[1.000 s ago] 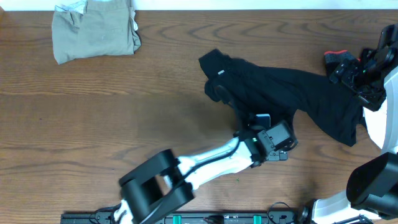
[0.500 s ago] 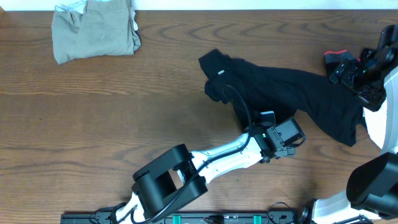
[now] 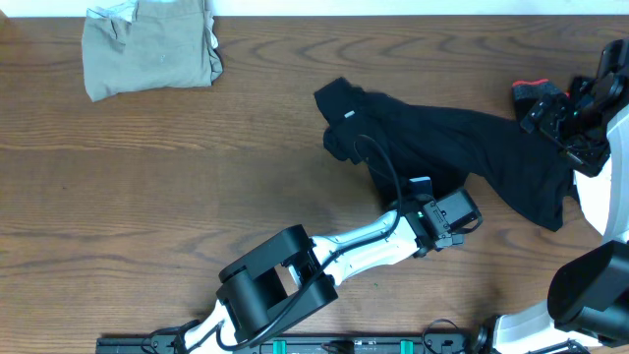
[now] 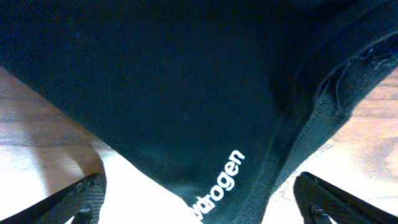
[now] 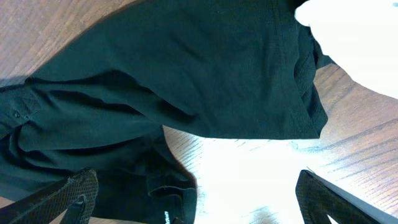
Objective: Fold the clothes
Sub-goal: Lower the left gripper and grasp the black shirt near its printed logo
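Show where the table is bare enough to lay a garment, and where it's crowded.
Bare table lies left and centre, between the khaki garment and the left arm. Crowded right: the black garment, left gripper, right gripper, red-trimmed piece.

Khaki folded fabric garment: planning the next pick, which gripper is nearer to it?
Left. The left gripper is mid-table over the black fabric garment; the right gripper is farther off, at the opposite end from the khaki garment.

Left arm [image 3: 356, 243]: white links, black joints, looping black cable; left hand [image 4: 200, 200] black (teal glow).
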Action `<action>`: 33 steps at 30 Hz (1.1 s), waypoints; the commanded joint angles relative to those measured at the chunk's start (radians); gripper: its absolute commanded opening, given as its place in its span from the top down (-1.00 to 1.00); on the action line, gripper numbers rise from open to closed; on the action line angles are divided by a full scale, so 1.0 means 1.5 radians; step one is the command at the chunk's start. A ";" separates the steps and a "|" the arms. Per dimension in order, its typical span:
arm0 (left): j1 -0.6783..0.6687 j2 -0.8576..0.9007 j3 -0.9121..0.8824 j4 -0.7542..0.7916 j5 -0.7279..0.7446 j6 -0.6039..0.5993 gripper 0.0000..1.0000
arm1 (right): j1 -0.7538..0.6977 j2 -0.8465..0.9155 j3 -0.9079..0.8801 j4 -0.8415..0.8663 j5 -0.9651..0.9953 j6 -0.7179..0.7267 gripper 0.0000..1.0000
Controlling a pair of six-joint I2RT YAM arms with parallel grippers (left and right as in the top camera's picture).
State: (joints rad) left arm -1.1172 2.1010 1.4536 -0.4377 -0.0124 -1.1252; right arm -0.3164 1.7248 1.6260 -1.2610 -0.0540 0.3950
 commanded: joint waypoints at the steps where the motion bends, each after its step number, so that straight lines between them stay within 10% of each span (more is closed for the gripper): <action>1: 0.001 0.013 0.006 -0.003 -0.037 0.020 -0.89 | 0.007 0.002 -0.003 -0.005 0.003 0.010 -0.99; 33: 0.063 0.012 0.027 -0.101 -0.140 0.289 -0.79 | 0.007 0.002 -0.003 -0.009 0.003 0.010 -0.99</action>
State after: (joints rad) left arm -1.0172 2.1040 1.4551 -0.5762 -0.1951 -0.7746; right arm -0.3164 1.7248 1.6260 -1.2720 -0.0536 0.3950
